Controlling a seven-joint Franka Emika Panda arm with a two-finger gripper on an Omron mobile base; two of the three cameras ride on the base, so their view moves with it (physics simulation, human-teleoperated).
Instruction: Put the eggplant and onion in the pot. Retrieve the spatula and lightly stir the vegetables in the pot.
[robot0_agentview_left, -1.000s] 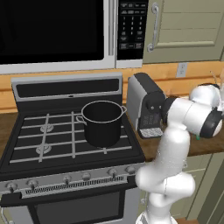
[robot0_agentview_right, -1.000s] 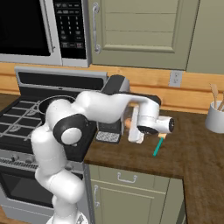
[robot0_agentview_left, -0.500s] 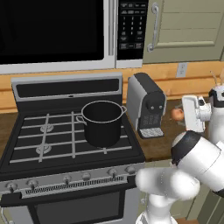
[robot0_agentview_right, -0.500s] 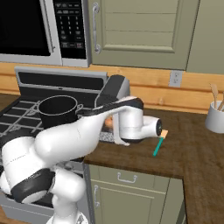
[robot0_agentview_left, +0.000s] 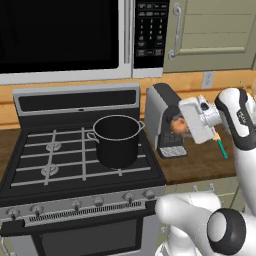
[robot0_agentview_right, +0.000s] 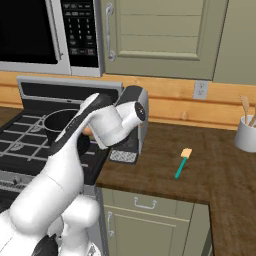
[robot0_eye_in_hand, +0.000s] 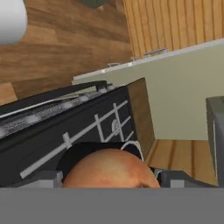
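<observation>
- Left base view: from behind the arm, on its left, looking forward and down; stove (robot0_agentview_left: 75, 155) and pot (robot0_agentview_left: 117, 141) near centre, coffee machine (robot0_agentview_left: 165, 120) to the right.
- Right base view: from behind, on the right; shares stove, pot (robot0_agentview_right: 62, 125), coffee machine (robot0_agentview_right: 131, 125), and takes in counter (robot0_agentview_right: 200, 170) farther right.
- Hand view: rolled, close over the stove (robot0_eye_in_hand: 65, 131).

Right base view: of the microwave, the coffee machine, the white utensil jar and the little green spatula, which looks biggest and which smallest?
Largest to smallest, as they appear:
1. Microwave, though the picture's edge cuts it off
2. Coffee machine, partly behind the arm
3. Utensil jar, also cut by the edge
4. Spatula
</observation>
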